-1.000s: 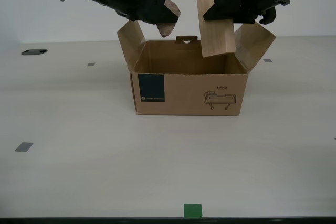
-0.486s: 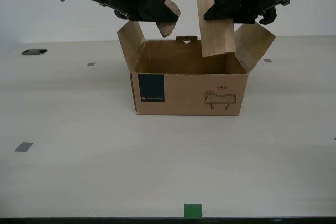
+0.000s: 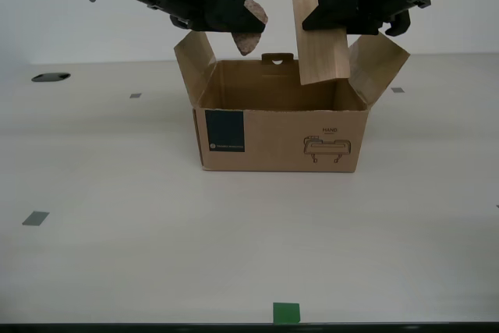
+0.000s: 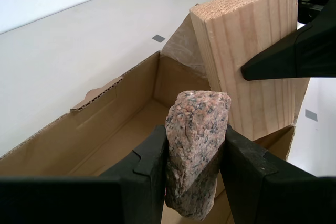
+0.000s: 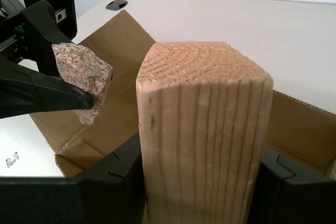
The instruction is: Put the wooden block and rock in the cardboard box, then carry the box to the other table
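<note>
My first gripper (image 5: 197,182) is clamped on the wooden block (image 3: 321,43), its jaws pressed against two opposite sides, and my second gripper (image 4: 195,166) is clamped the same way on the rock (image 3: 251,27). Over the last second almost nothing has changed: both arms have stayed where they were, the block and rock hanging at the same height above the cardboard box (image 3: 281,126). I take that to mean I am paused at the point of release, with neither object dropped in yet. In the exterior view the rock is above the box's open top toward the exterior view's left, and the block hangs toward the exterior view's right, tilted slightly, its lower end dipping just below the level of the raised flaps. The block is pale tan with fine straight grain lines and a rough sawn end. The rock is a rough pinkish-beige lump flecked with darker speckles. The box is brown corrugated card, flaps spread open, with a dark navy label and a black line drawing on its front; as far as the wrist views show, its inside looks empty.
</note>
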`<state>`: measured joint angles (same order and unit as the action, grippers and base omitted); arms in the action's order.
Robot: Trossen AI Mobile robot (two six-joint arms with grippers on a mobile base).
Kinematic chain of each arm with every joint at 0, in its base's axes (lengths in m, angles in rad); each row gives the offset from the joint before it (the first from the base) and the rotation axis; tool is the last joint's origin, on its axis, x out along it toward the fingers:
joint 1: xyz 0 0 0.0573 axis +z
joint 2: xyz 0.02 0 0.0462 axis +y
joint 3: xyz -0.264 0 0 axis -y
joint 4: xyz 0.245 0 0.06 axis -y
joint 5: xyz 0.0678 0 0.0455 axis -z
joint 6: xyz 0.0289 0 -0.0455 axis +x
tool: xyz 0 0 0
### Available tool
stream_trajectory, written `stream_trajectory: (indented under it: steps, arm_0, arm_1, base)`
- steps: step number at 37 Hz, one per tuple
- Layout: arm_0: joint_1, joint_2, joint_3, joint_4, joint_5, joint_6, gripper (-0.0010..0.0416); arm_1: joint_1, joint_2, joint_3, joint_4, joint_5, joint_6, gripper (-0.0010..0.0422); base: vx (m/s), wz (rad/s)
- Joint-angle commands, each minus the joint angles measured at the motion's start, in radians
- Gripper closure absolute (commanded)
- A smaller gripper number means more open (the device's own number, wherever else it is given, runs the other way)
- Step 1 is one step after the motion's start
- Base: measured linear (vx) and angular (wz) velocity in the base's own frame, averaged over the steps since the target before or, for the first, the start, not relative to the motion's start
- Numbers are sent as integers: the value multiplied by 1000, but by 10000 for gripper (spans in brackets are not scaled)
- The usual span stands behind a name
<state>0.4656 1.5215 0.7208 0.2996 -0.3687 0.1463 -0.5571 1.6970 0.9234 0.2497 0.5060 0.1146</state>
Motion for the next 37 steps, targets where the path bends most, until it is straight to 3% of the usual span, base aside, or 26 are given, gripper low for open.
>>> stream_trajectory:
  steps: [1,4,17,22,30,37]
  arm_0:
    - [0,0,1,6,3,-4,403]
    - [0,0,1,6,3,-20,403]
    - [0,0,1,6,4,-19,388]
    - [0,0,1,6,31,-16,329]
    - [0,0,1,6,31,-14,210]
    - [1,0,1,6,31,-14,108]
  arm_1:
    - [-1,-1,1,7,4,23,409]
    - [-1,-1,1,7,4,27,391]
    - [-2,-1,1,7,3,23,258]
    - [-2,-1,1,6,3,15,217]
    - [-2,-1,1,6,3,-23,167]
    - [-2,-1,1,6,3,-23,135]
  base:
    - [0,0]
    - [0,0]
    - [0,0]
    - [0,0]
    - [0,0]
    - [0,0]
